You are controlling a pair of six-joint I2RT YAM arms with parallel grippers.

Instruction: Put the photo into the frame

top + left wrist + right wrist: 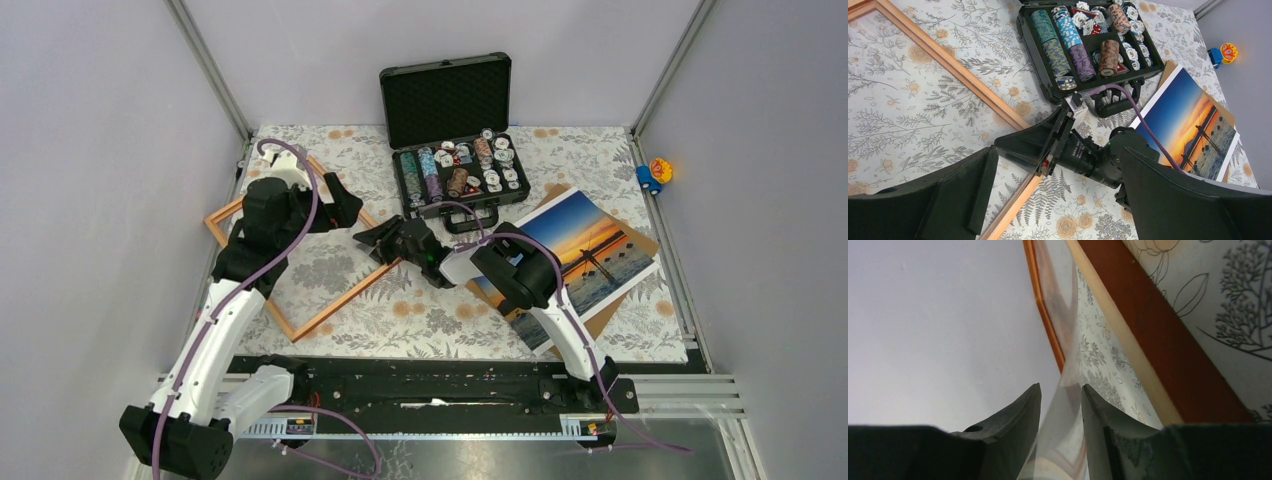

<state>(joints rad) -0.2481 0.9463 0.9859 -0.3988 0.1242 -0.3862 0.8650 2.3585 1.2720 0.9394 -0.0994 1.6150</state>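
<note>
The orange-brown wooden frame (345,299) lies as a diamond on the floral cloth at the left; two rails and part of a third show in the left wrist view (948,62). My right gripper (372,240) is closing at the frame's right corner. In the right wrist view its jaws (1060,395) stand narrow, with a clear pane (1068,340) between them and the frame rail (1158,330) beside it. My left gripper (340,212) hovers open and empty over the frame's upper right rail (1058,210). The sunset photo (585,245) lies face up at the right (1188,125), touched by neither gripper.
A brown cardboard board (602,318) lies under the photo. An open black case (445,100) of chips stands at the back centre, close behind my right gripper. A small blue and orange toy (655,172) sits beyond the right rail. Grey walls enclose the table.
</note>
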